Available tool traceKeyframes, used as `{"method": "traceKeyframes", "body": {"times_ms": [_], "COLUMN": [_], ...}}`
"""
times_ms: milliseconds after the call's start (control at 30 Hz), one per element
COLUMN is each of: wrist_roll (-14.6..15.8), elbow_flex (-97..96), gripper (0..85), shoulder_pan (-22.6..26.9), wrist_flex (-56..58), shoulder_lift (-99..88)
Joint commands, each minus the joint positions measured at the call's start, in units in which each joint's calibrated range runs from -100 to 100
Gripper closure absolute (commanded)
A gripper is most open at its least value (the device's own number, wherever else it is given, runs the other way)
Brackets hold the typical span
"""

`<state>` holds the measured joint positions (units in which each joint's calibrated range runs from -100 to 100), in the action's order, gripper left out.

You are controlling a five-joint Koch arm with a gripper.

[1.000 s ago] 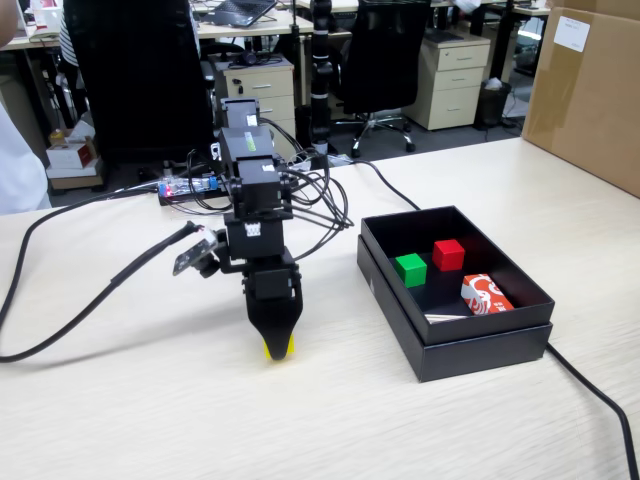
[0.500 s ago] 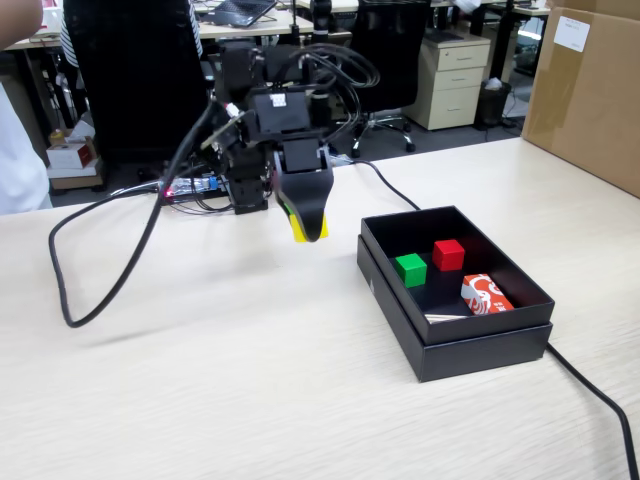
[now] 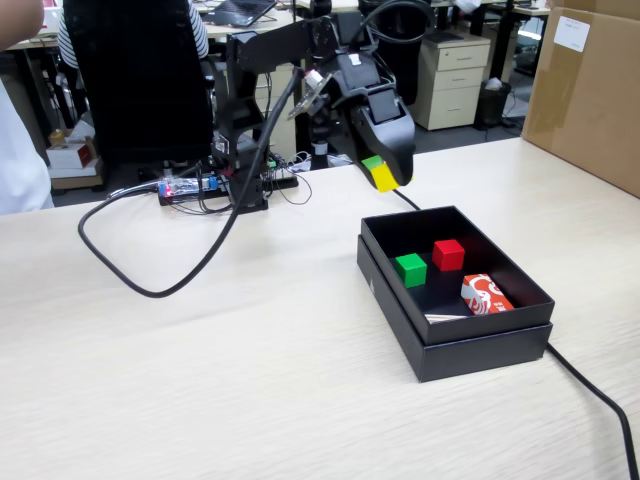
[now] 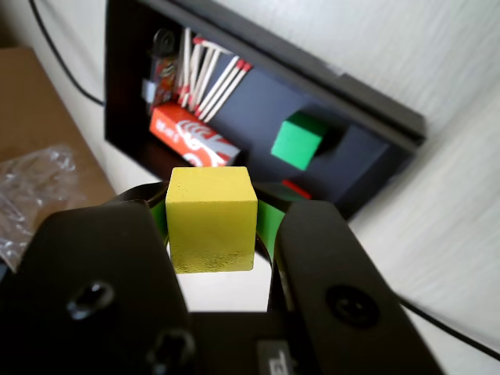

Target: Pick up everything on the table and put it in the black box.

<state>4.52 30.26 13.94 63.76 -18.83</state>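
My gripper (image 3: 385, 176) is shut on the yellow cube (image 3: 384, 178), held in the air just beyond the far left corner of the black box (image 3: 390, 300). In the wrist view the yellow cube (image 4: 211, 219) sits between the green-lined jaws of the gripper (image 4: 212, 223), with the box (image 4: 117, 86) below and ahead. The green cube (image 3: 410, 269) and the red cube (image 3: 448, 254) lie inside the box. In the wrist view the green cube (image 4: 298, 140) shows clearly and only a sliver of the red cube (image 4: 295, 187) shows past the jaw.
A red-and-white packet (image 3: 485, 295) lies in the box, with matchsticks (image 4: 211, 74) beside it in the wrist view. A brown carton (image 3: 590, 90) stands at the right. A black cable (image 3: 150, 285) loops on the light wood table (image 3: 200, 380); another (image 3: 600, 400) runs past the box.
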Motion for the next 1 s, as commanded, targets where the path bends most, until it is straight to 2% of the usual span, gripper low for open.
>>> {"method": "traceKeyframes", "body": {"times_ms": [0,167,233,267,300,433,600,733,800,967], "wrist_roll": [0.3,0.7,1.6,1.7,1.7,2.8,2.8,2.8,2.7,2.6], "elbow_flex": [8.8,15.7,19.4,20.4,21.0,24.0,26.9,26.9,26.5,25.7], "gripper": [84.5,84.5,84.2,82.6,75.4,75.0,75.0,71.4,58.4,45.6], "shoulder_pan": [0.7,1.0,1.1,1.1,1.0,0.7,0.2,0.0,-0.1,-0.1], "wrist_flex": [0.2,0.2,0.1,0.1,0.1,0.1,0.1,0.1,0.8,1.1], "shoulder_lift": [5.9,18.0,28.9,31.3,34.5,42.6,45.6,47.0,47.0,46.2]}}
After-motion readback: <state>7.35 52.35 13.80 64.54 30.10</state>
